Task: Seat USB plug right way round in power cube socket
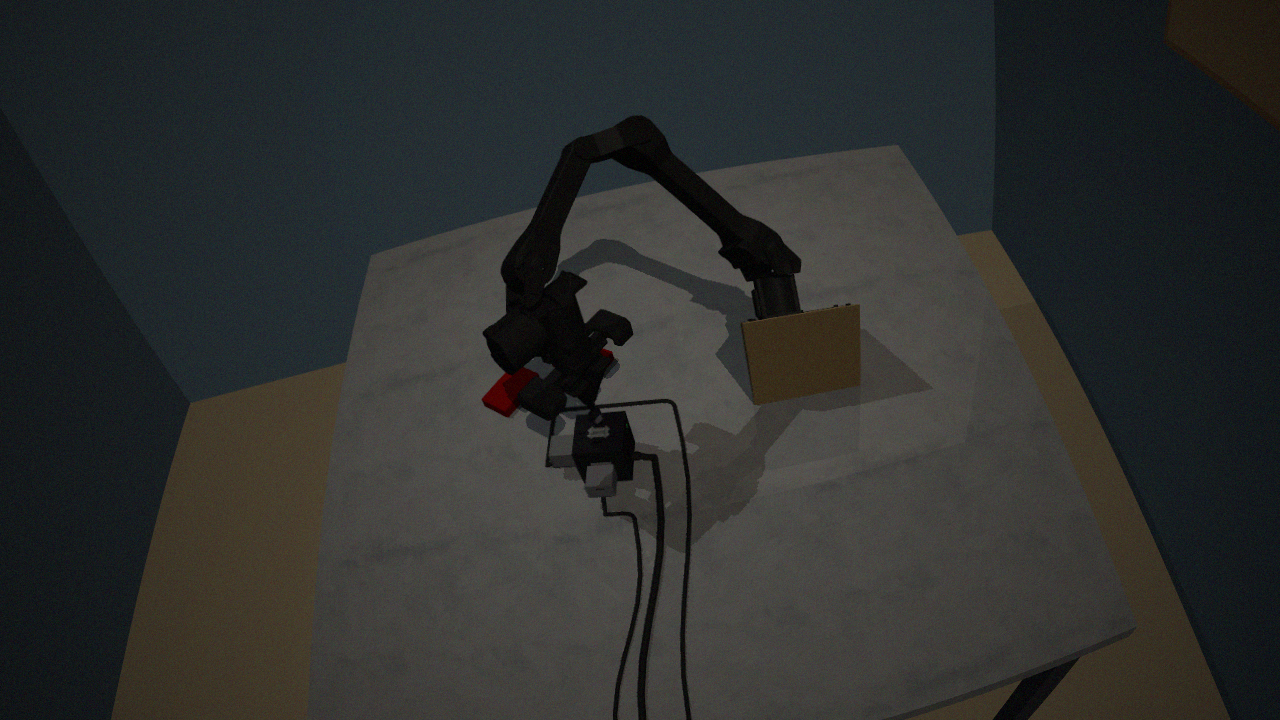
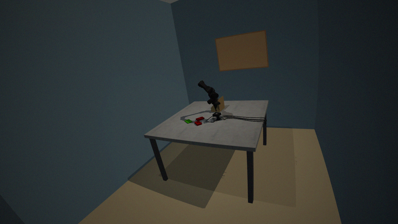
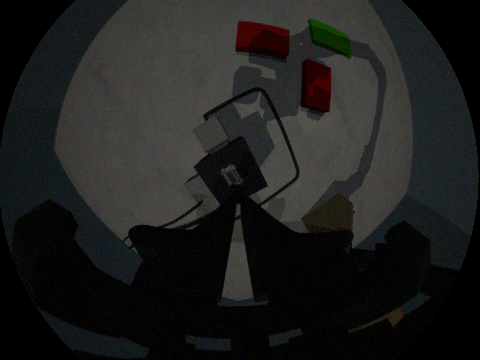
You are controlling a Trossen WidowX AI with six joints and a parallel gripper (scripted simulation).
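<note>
The power cube [image 1: 615,458] [image 2: 217,114] [image 3: 252,167] is dark and stands on the table [image 1: 465,591] [image 2: 172,130]. The pale-rimmed socket [image 1: 597,431] [image 3: 231,174] on its top shows uncovered. My gripper [image 1: 592,408] [image 2: 216,109] [image 3: 238,198] points down just above the cube's top, its fingertips close together and turned relative to the cube in the wrist view. It is shut on the USB plug [image 1: 597,417], a small dark piece at the fingertips, which appears out of the socket. Which way round the plug faces is too dark and small to tell.
Pale plugs [image 1: 600,479] [image 3: 211,134] stick out of the cube's sides. A black cable [image 1: 688,501] [image 3: 285,131] loops around it. Red blocks [image 1: 503,394] [image 2: 198,123] [image 3: 262,40] and a green block [image 2: 188,121] [image 3: 330,37] lie nearby. A tan panel [image 1: 805,353] stands by the arm's base.
</note>
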